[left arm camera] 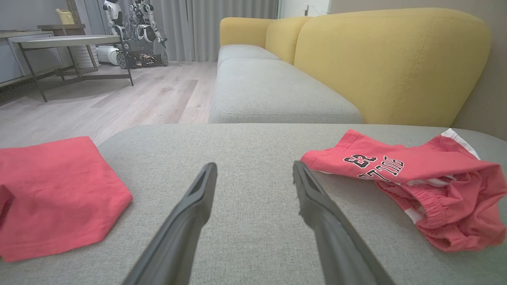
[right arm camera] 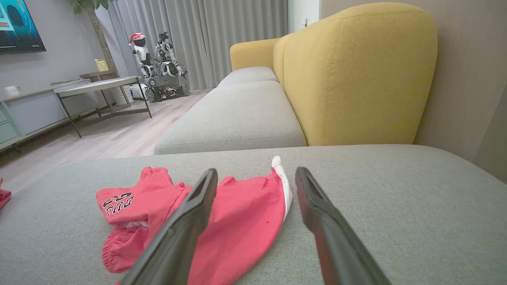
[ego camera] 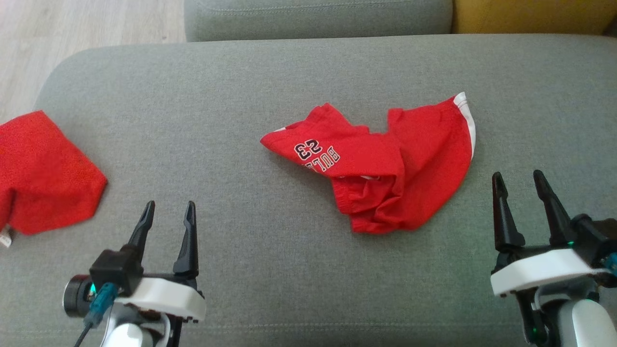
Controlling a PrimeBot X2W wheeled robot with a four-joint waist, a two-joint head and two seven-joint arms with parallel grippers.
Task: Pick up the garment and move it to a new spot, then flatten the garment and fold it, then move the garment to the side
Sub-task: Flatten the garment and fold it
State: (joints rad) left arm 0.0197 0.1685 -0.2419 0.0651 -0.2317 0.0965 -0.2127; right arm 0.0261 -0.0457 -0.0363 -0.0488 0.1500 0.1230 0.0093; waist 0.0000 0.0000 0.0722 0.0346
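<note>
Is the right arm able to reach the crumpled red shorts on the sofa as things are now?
Probably yes. The shorts lie on the grey cushion just ahead and left of the right arm; its jaws stand open, and nothing lies between them.

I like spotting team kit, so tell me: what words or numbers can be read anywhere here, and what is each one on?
"23": on the crumpled red garment, upside down in the head view.
"BULL": beside that number on the same garment; any further letters run into a fold.
Too small to read: the white tag at the edge of the folded red cloth.
Too blurred to read: the wall screen.
</note>
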